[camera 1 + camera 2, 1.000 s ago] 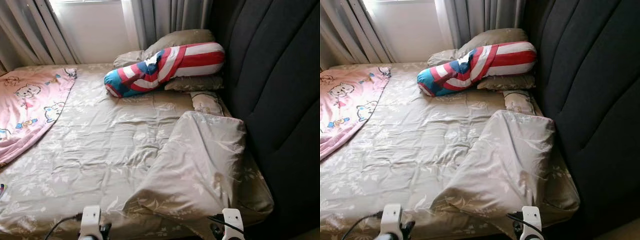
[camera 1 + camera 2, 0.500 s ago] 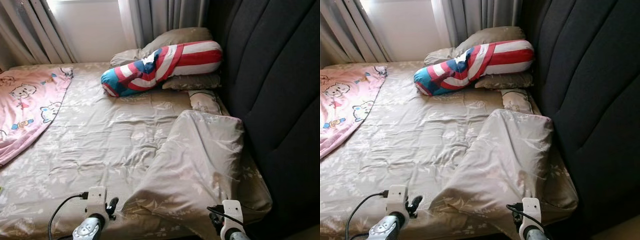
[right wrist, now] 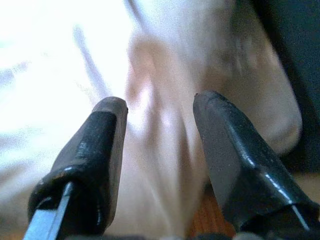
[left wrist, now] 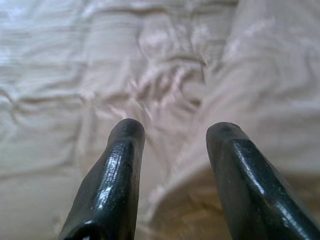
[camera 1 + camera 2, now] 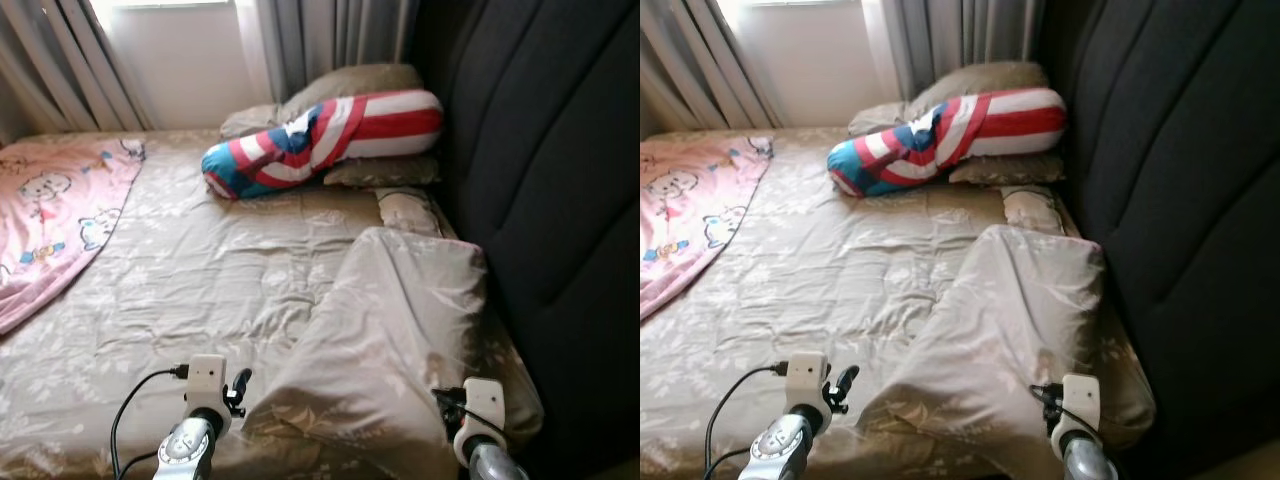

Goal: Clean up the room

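Two pairs of black fingers (image 4: 122,165) spread apart, gripping nothing. Left gripper (image 4: 175,135) poised over rumpled beige sheet (image 5: 200,290) near bed's (image 5: 60,400) front edge; right gripper (image 3: 160,112) over folded-back beige duvet (image 5: 390,330) at front right corner. Striped red-white-blue bolster (image 5: 320,140) lay on pillows (image 5: 350,80) at back right corner; pink cartoon blanket (image 5: 50,220) along left edge. Dark headboard (image 5: 550,200) flanked right side.

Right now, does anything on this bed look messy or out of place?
Yes. The beige duvet is folded back on itself by the dark headboard, baring the sheet. The striped bolster lies skewed across the pillows, and a pink cartoon blanket sprawls loose on the far side. Both grippers, left and right, are open near the fold.
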You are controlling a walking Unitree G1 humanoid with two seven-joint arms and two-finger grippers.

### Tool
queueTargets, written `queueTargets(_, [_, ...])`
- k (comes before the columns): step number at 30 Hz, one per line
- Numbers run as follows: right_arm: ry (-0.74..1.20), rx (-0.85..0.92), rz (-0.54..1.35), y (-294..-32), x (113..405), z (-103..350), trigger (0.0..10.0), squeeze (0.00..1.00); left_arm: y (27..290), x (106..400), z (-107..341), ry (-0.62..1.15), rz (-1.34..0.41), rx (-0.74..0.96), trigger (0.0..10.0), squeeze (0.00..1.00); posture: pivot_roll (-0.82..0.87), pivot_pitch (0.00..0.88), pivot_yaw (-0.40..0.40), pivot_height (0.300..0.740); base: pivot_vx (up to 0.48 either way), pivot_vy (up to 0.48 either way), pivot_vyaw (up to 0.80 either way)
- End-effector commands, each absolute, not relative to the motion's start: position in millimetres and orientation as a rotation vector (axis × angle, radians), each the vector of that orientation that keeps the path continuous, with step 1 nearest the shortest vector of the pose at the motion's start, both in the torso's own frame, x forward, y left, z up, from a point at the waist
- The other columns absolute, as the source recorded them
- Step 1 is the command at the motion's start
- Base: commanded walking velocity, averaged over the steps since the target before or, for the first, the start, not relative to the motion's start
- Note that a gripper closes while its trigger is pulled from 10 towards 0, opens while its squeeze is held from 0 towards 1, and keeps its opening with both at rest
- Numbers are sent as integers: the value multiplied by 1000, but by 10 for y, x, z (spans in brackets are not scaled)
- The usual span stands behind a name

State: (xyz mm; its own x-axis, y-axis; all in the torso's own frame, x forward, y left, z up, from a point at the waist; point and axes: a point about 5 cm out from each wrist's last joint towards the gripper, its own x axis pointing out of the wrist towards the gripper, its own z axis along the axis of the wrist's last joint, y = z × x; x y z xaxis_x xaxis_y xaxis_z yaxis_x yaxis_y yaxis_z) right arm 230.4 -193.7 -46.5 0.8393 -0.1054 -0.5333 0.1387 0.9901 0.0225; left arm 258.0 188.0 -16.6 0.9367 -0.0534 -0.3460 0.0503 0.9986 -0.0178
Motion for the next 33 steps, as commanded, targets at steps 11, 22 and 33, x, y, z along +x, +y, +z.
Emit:
queueTargets(11, [289,90,-109,-1859,2387,-219,10000,0,1808,2618,74,159,-90,12,10000,0,-40,0,-35,740,281,0,0])
queueTargets(22, [298,87,-120,-1815,2312,-254,10000,0,1713,2637,150,140,-131,3,10000,0,-45,0,-34,740,51,0,0])
queueTargets(33, [441,155,-222,-1880,2197,-425,10000,769,1731,2611,164,152,-142,9,10000,0,-38,0,-27,740,0,0,0])
